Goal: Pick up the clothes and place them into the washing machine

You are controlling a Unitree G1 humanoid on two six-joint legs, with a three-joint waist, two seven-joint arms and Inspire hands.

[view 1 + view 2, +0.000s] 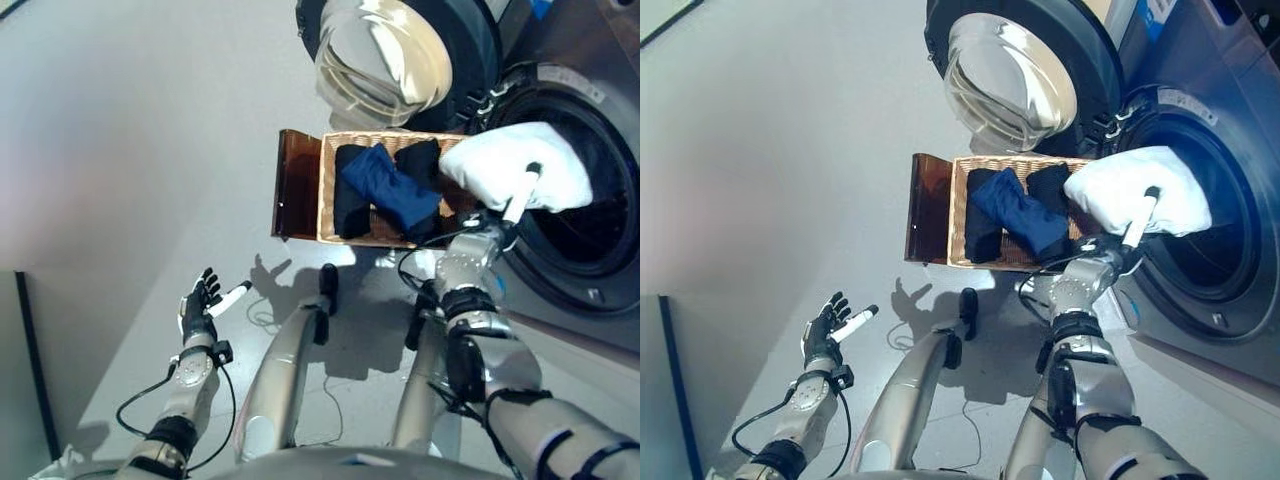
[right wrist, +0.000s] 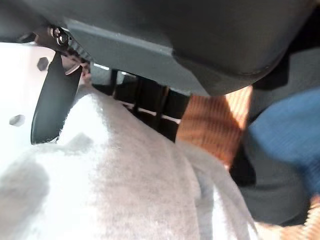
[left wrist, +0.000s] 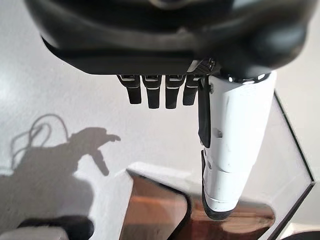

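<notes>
At the washing machine (image 1: 590,200) mouth, white garment (image 1: 515,165) clasped by right robot hand (image 1: 500,215), above basket (image 1: 325,200), left robot hand (image 1: 200,305) released

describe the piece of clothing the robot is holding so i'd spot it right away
Find the washing machine's round opening on the right. At its mouth, beside the wicker basket, the right hand grips a white garment. It is the only white piece; those in the basket are black and blue.
</notes>
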